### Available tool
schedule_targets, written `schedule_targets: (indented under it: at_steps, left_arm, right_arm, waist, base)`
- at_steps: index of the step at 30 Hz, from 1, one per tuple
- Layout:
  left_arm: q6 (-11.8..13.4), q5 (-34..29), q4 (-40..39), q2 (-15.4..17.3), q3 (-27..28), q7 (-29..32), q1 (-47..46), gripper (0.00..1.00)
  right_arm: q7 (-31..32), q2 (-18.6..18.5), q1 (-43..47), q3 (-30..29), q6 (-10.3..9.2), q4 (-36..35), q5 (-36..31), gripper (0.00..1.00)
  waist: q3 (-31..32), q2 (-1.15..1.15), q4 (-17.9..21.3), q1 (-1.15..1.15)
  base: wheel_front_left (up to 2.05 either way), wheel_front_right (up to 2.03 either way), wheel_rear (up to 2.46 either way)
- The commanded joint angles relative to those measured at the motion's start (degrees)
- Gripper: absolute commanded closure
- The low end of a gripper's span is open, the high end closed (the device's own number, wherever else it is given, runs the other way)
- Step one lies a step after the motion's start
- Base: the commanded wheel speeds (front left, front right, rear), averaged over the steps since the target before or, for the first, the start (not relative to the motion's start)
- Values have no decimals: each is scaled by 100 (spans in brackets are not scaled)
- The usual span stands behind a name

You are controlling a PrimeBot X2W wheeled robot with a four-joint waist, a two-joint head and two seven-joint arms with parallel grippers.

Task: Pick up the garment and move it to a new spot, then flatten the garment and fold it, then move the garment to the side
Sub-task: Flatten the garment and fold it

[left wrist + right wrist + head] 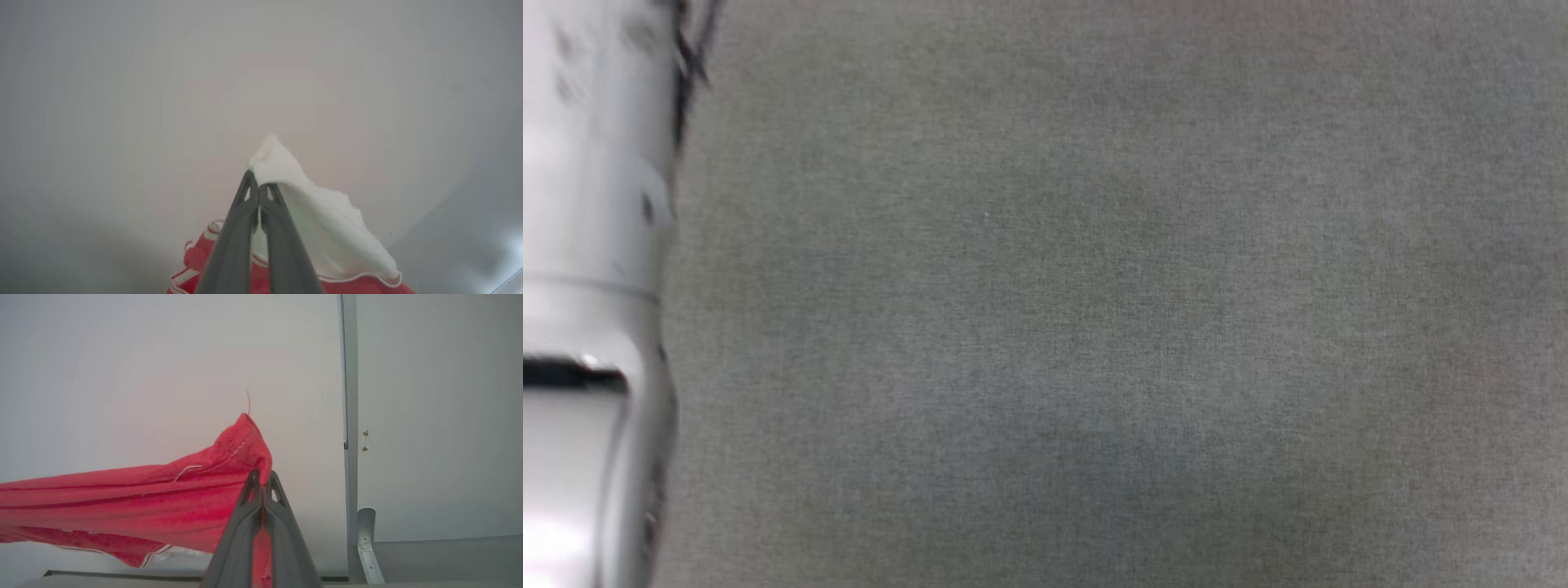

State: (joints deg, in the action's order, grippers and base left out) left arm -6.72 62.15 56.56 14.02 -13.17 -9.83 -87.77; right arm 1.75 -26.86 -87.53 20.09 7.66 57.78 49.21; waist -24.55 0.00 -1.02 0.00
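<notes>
**While Both Hands Gripped It, the Garment Was Held Up in the Air**

As the head camera looked down, the grey worktop (1094, 327) took nearly all of its view, with a woven, cloth-like surface. A pale wall (122, 355) stood behind everything in the right wrist view. The garment (163, 498) was lifted in front of this wall and did not lie flat. Its red body ran as a stretched band from the left edge of that view up to a peak at the fingertips, with white-and-red trim hanging at its lower edge. In the left wrist view the white sleeve (327, 220) rose to a point just past the fingertips and fell to the right, with red cloth below it. A pale forearm (588, 245), blurred, passed down the left edge of the head view. The left hand (257, 184) was closed, its two dark fingers pinching the sleeve. The right hand (261, 476) was closed too, clamped on a red hem with white stitching. Right of it stood a grey vertical post (349, 396), with a small metal bracket (365, 539) near its foot. A thin red thread (248, 401) stuck up from the peak.
</notes>
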Motion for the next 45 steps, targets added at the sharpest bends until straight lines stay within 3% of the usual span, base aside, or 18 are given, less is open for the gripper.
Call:
schedule_targets:
  at_steps: [1, 6, 18, 22, 27, 34, 39, 45]
  left_arm:
    - [-42, 173, 35, 29, 90, -58, 313, 100]
    - [-80, 620, -613, -106, -16, -40, 1647, 100]
    - [-64, 1006, -2974, 317, 3, -468, 5530, 100]
    - [121, 895, -3765, 407, 110, -516, 6650, 100]
    - [535, 796, -4995, 477, 267, -530, 7855, 100]
    - [1167, 650, -6531, 622, 399, -538, 9001, 100]
    - [1679, 459, -7562, 743, 410, -473, 9547, 100]
    - [1873, 213, -7609, 848, 169, -233, 9150, 100]
  right_arm:
    - [47, -208, 404, 164, -29, -233, 124, 100]
    - [212, -662, 1767, 707, -25, -1165, 574, 100]
    - [294, -1893, 4725, 1140, -23, -3358, 1268, 100]
    - [295, -2138, 5519, 987, -24, -3912, 1293, 100]
    - [374, -2340, 6461, 534, -25, -4479, 1351, 100]
    - [541, -2428, 7515, -289, -29, -5095, 1214, 100]
    - [848, -2243, 8264, -1061, -30, -5674, 1018, 100]
    - [1431, -1714, 8394, -1572, -27, -6135, 678, 100]
  waist:
    - [100, 0, -67, 0]
    - [326, 0, -154, 0]
    - [1142, 0, -165, 0]
    - [1325, 0, -92, 0]
    - [1387, 0, -31, 0]
    - [1308, 0, 27, 0]
    - [1195, 0, 81, 0]
    - [1039, 0, 152, 0]
  base:
    - [0, 0, 0]
    - [0, 0, 0]
    - [0, 0, 0]
    - [0, 0, 0]
    - [0, 0, 0]
    - [0, 0, 0]
    - [0, 0, 0]
    - [0, 0, 0]
